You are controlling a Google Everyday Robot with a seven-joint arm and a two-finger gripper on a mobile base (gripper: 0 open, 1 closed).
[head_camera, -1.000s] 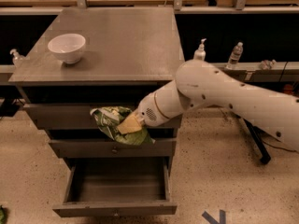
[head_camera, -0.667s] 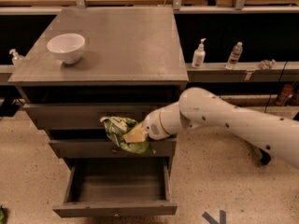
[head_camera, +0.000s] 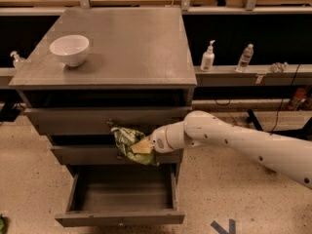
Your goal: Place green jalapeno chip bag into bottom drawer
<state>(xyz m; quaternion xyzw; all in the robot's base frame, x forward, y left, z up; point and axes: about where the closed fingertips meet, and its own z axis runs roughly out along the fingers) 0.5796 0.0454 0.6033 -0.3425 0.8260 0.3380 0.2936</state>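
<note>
My gripper (head_camera: 139, 146) is shut on the green jalapeno chip bag (head_camera: 127, 140), a crumpled bright green foil bag. It holds the bag in the air in front of the middle drawer, above the back of the bottom drawer (head_camera: 119, 217). The bottom drawer is pulled out and open, and its grey tray shows nothing inside. My white arm reaches in from the right.
A white bowl (head_camera: 69, 49) stands on the cabinet top (head_camera: 131, 43) at the left. Two wider drawers (head_camera: 73, 120) above are shut. A pump bottle (head_camera: 207, 57) and a water bottle (head_camera: 245, 57) stand on a ledge at the right.
My gripper has moved down and a little to the right with the bag, closer to the open bottom drawer. The arm has dropped lower.
</note>
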